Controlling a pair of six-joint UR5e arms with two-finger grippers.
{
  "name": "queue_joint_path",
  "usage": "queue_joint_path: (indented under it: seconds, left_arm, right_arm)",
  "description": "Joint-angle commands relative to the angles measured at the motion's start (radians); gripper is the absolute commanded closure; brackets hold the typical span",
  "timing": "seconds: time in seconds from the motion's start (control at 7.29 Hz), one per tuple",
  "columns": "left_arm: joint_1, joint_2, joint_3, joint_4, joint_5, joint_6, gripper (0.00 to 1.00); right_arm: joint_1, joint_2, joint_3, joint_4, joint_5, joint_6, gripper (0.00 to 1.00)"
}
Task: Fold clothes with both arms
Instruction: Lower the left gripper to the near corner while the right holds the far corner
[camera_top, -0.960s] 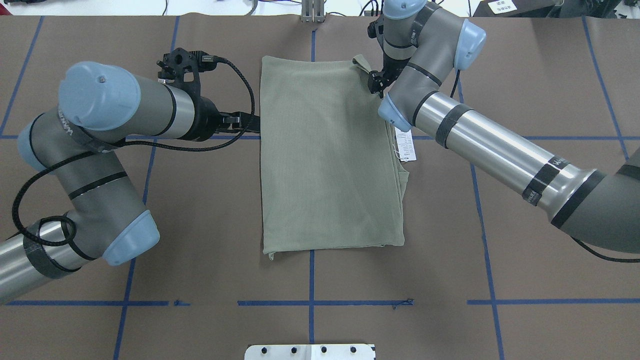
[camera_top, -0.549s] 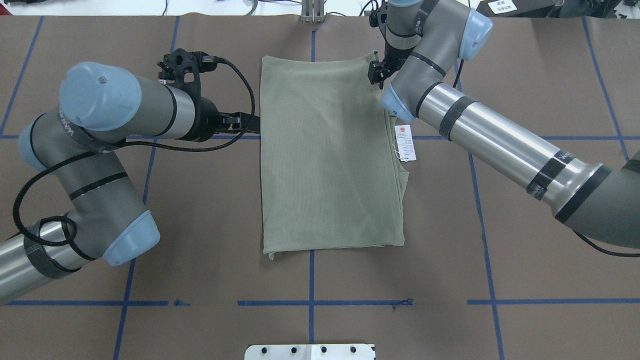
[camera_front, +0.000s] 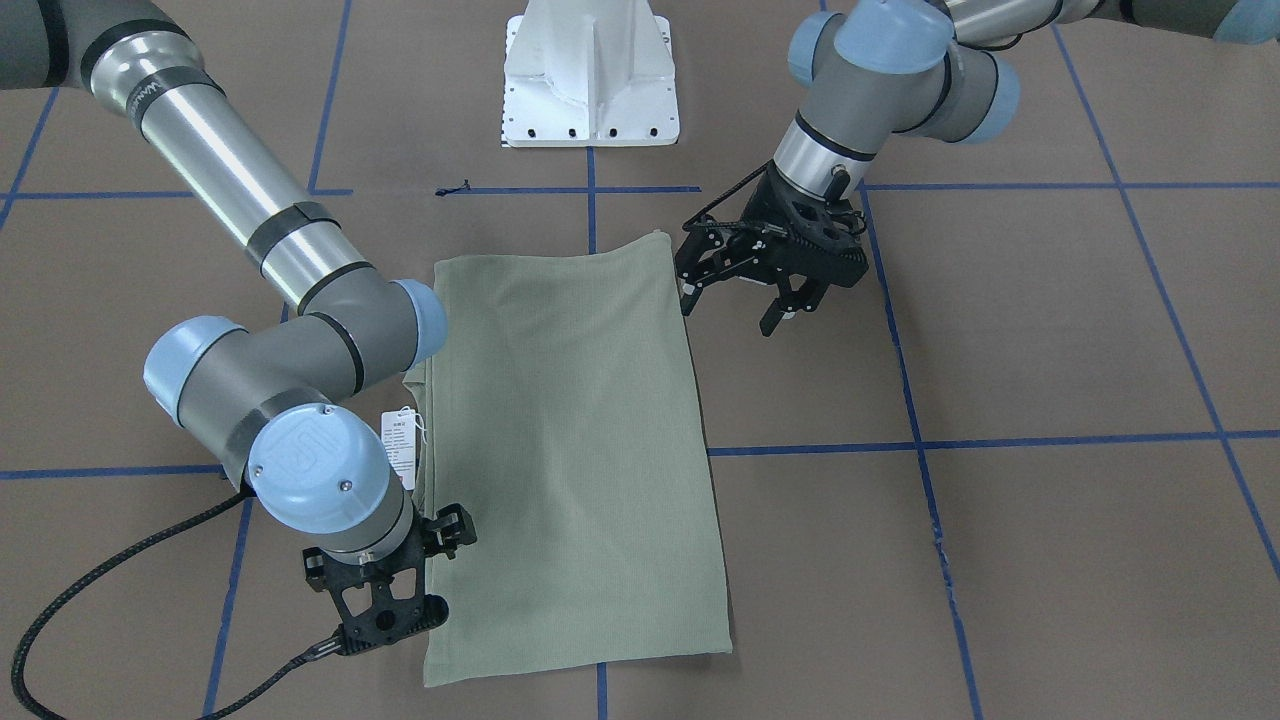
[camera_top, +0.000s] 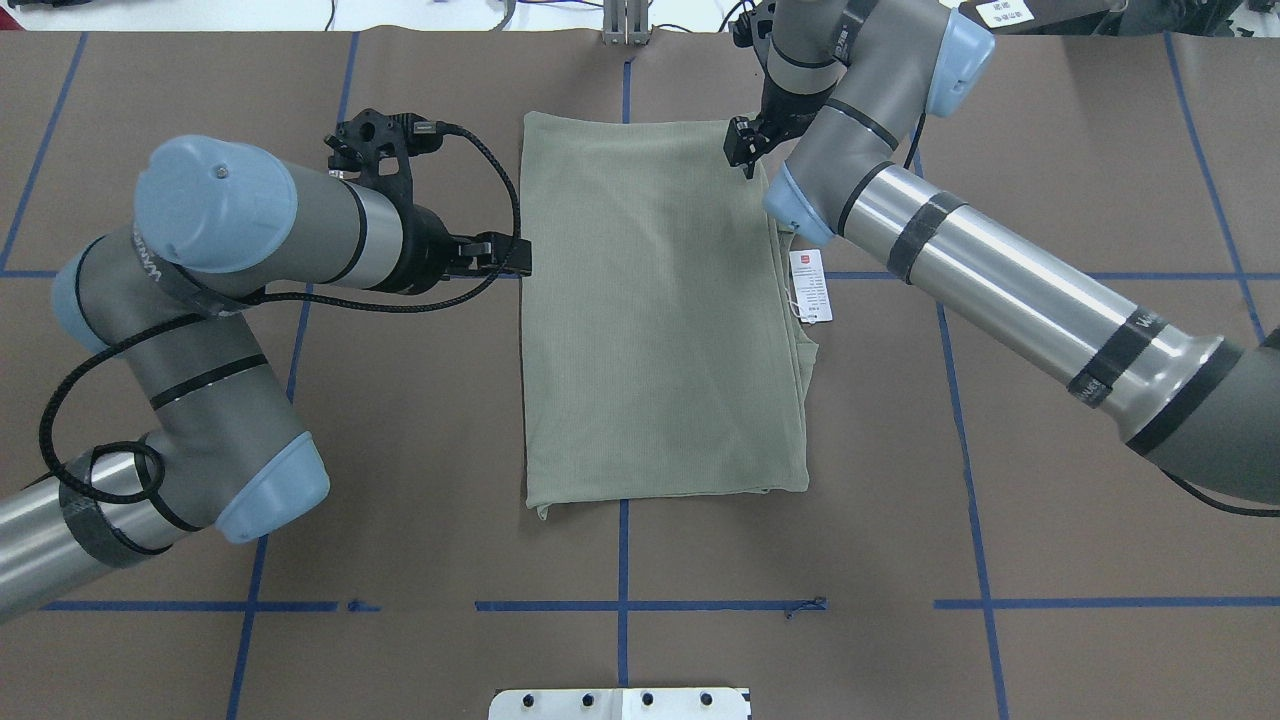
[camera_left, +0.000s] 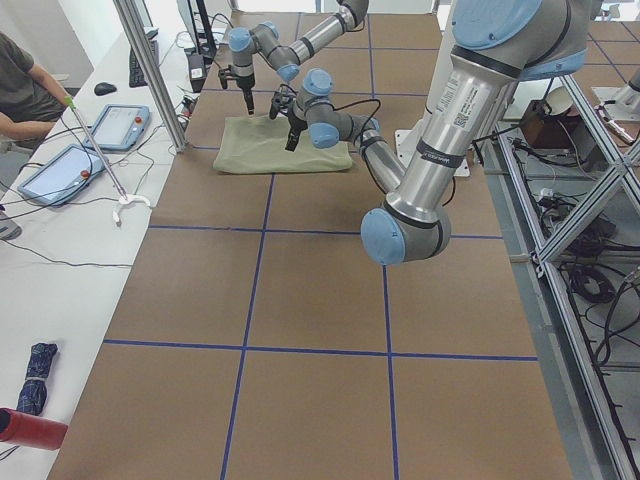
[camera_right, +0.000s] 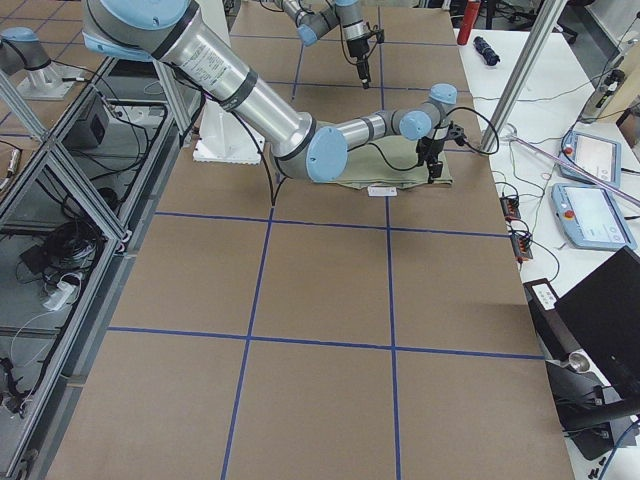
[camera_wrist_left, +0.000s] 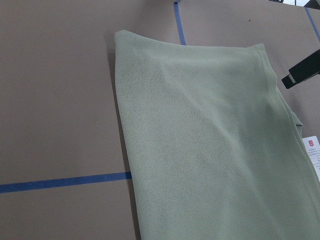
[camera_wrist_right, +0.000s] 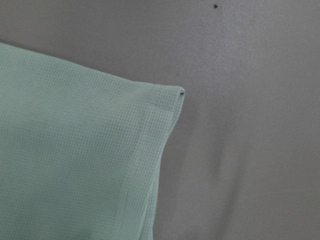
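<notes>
The sage-green shirt (camera_top: 650, 320) lies folded in a flat rectangle at the table's middle, also in the front view (camera_front: 570, 440). Its white hang tag (camera_top: 811, 285) sticks out from its right edge. My left gripper (camera_front: 735, 308) is open and empty, hovering at the shirt's left edge (camera_top: 520, 258). My right gripper (camera_top: 738, 155) hangs over the shirt's far right corner (camera_wrist_right: 170, 102), which lies flat and free; it looks open and holds nothing. In the front view the wrist mostly hides it (camera_front: 450, 530). One of its fingers (camera_wrist_left: 300, 75) shows in the left wrist view.
The brown table cover (camera_top: 1050, 450) carries a grid of blue tape lines. The white pedestal base (camera_front: 590, 80) stands at the robot's side of the table. In the exterior left view tablets (camera_left: 60, 170) are on a side table.
The shirt's far right corner was lifted and bent; it now lies flat. My right gripper rose a little. My left gripper edged right toward the shirt.
</notes>
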Motion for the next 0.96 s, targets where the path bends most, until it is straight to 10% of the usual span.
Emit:
queue_joint_path:
  seconds: [0.0,0.41,0.82]
  left_arm:
    - [0.132,0.001,0.001,-0.001,0.000,-0.207,0.00]
    - [0.209,0.007,-0.007,0.081,0.015,-0.499,0.00]
    - [0.313,-0.008,0.007,0.221,0.115,-0.630,0.02]
  right_arm:
    - [-0.004,-0.150,0.330,-0.181,0.039,0.071,0.00]
    - [-0.075,-0.331,0.641,-0.255,0.039,0.157,0.00]
    - [-0.089,-0.401,0.715,-0.257,0.047,0.158,0.00]
